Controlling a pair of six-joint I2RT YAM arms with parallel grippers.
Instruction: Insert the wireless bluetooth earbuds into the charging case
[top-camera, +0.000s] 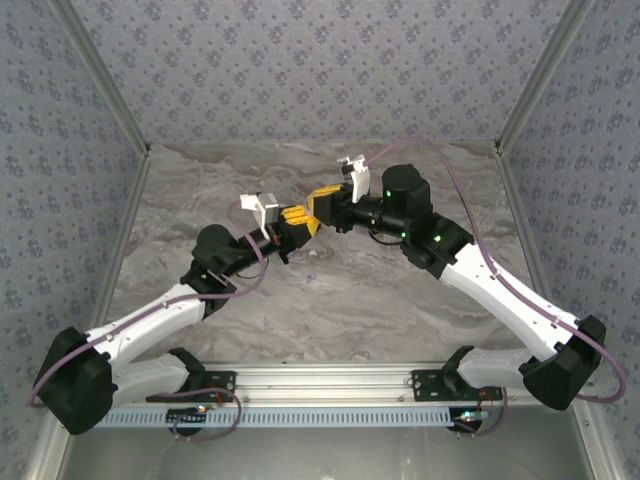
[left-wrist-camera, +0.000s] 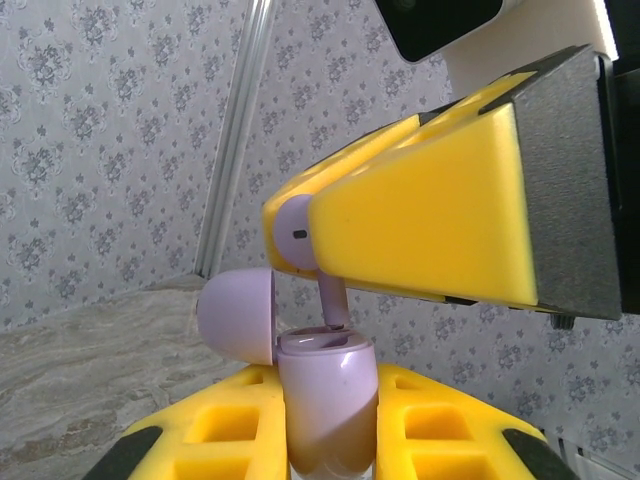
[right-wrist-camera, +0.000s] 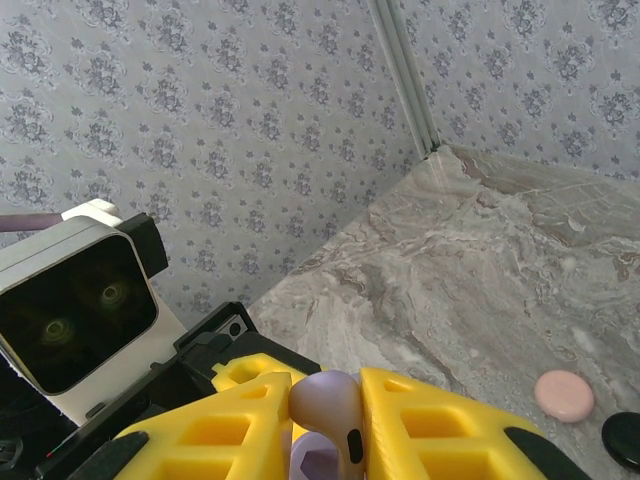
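In the left wrist view my left gripper is shut on a pale lavender charging case, held upright with its lid swung open to the left. Just above it, my right gripper is shut on a lavender earbud. The earbud hangs stem down, and the stem tip touches the case's open top near its middle. From the top camera, the left gripper and right gripper meet above the middle of the marble table.
A pink round disc and a black disc lie on the table at the lower right of the right wrist view. Patterned walls enclose the table on three sides, with a metal post in the corner.
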